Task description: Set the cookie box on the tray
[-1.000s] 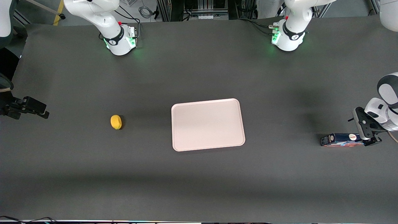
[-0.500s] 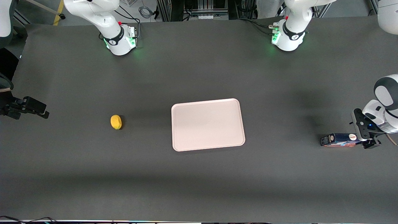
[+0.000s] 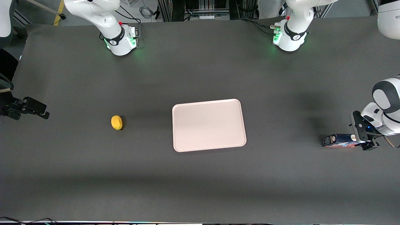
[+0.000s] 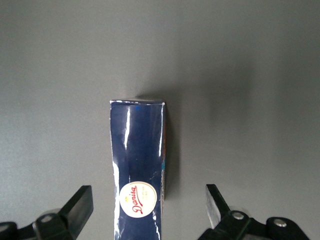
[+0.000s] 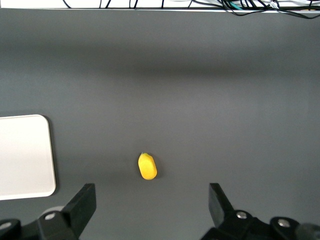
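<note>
Gripper [image 4: 145, 205]: I've slid further along the cookie box [image 4: 139, 175], jaws wide apart either side, touching nothing.
Meaning: lined up to close.
Tray [image 3: 208, 125]: well apart, in the middle of the table, bare.

Yellow lump [image 3: 116, 122] on dark table [image 3: 200, 187]

The cookie box [image 4: 138, 170], lying between the spread fingers of the gripper [image 4: 145, 210], bears a round white logo [image 4: 139, 198] with red script that seems to read "Danisa"; no other text is legible.
</note>
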{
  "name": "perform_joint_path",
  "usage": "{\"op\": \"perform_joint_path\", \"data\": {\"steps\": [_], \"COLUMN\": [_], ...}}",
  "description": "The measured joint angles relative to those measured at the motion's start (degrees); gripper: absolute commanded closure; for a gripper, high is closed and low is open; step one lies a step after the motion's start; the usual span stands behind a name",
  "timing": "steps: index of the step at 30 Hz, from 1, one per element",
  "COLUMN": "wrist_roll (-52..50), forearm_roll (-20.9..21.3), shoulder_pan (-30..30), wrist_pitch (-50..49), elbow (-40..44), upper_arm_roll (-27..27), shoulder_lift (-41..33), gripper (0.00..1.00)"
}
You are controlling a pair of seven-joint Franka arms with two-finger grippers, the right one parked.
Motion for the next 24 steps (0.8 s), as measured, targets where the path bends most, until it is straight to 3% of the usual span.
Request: {"op": "perform_joint_path", "data": {"steps": [24], "wrist_roll": [0.8], "forearm_roll": [0.0], "shoulder_pan": [0.2], "wrist_pitch": [2.8], "elbow": [0.0], "upper_arm_roll": [0.0], "shoulder_lift": [2.0], "gripper": [0.00]}}
